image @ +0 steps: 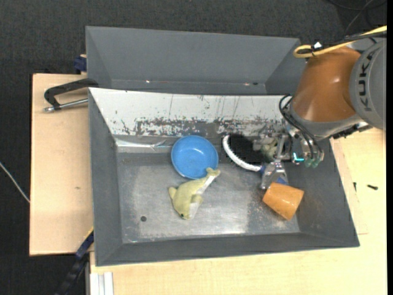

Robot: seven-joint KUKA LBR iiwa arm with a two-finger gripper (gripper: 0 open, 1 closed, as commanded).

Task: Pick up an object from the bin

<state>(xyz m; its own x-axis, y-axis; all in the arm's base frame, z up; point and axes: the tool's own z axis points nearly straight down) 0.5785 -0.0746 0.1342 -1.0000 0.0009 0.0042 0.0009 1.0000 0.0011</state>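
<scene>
Largest, a grey bin [104, 183] with sloping walls and a scuffed, scratched back wall, four loose things on its floor, all toward the middle and right. Next in size, the arm [328, 94] under its orange cover, reaching in over the right rim near the back-right corner and hanging above the right half of the floor. Then a blue bowl [194, 157], upright, mouth up, near the middle of the floor and close to the foot of the back wall. Just in front of it a pale yellow-green toy dolphin [187, 196], lying aslant, tail up against the bowl's front edge, head toward the front wall. To the right of the bowl, just beside it but apart, a black thing [241, 155] with a white rim, at the foot of the back wall, its right part hidden under the wrist; kind not to be told. Further right and nearer the front, an orange cup [284, 200], tipped on its side, well apart from the dolphin, near the right wall. Smaller, the gripper [273, 172], pointing down between the black thing and the cup, tip just above the cup's upper edge; touching it or not, cannot tell. Jaws lost among the wrist parts: spread or pressed together, cannot tell. Smallest, a dark speck [143, 219] on the bare floor toward the front-left corner.
</scene>
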